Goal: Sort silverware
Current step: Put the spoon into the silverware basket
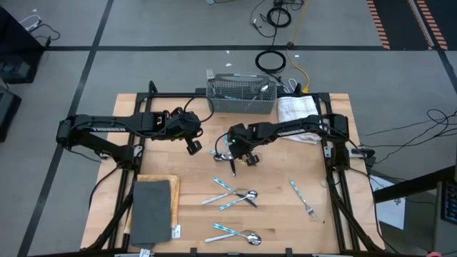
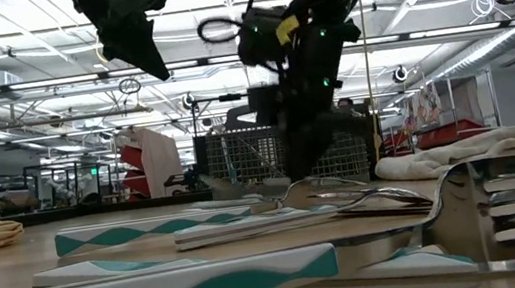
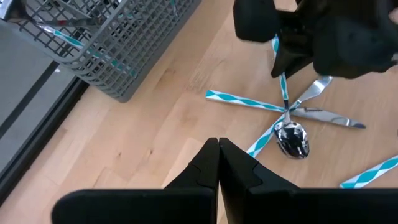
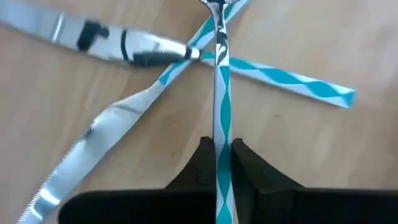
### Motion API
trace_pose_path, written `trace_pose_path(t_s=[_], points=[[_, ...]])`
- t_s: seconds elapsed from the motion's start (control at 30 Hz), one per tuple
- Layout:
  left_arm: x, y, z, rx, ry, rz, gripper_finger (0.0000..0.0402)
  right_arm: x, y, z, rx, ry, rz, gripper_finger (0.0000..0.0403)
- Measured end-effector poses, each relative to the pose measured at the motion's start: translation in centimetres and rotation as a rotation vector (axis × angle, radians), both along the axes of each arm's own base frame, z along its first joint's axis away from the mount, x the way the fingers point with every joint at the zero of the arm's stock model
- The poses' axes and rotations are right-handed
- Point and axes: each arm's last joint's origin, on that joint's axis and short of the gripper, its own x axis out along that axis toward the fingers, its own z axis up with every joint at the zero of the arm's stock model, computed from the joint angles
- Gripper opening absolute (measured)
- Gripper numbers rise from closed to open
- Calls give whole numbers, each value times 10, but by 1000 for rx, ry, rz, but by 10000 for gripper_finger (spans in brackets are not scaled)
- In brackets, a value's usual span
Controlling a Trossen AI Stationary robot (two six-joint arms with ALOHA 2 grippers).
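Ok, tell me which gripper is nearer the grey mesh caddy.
Left. The left gripper hangs just in front of the caddy's left corner; the right gripper, holding a utensil, is farther out.

**Materials and finishes**

Table (image 1: pixel 193 214): pale wood, smooth, matt grain. Silverware (image 4: pixel 124 46): shiny polished metal ends, mirror-like; handles glossy with teal-and-white pattern. Caddy (image 1: pixel 241 96): grey mesh, matt. Cloth (image 1: pixel 296 108) at far right edge: white, soft, crumpled. Dark slab (image 1: pixel 152 212) near left corner: matt grey. Right gripper (image 4: pixel 217 155) fingers: matt black.
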Motion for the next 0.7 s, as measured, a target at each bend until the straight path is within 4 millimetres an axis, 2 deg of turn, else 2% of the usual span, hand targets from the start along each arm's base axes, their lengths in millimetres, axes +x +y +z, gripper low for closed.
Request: trace_pose_path(t_s=[0.2, 0.3, 0.53, 0.7], points=[[0, 0, 0, -1, -2, 3, 9, 0, 1, 24, 71, -118, -84, 1], [1, 0, 1, 0, -11, 3, 9, 0, -6, 35, 108, -188, -172, 0], [1, 0, 1, 9, -11, 10, 9, -5, -41, 65, 190, -398, -375, 0], [0, 1, 1, 21, -8, 19, 9, -31, -69, 81, 200, -522, -509, 0]])
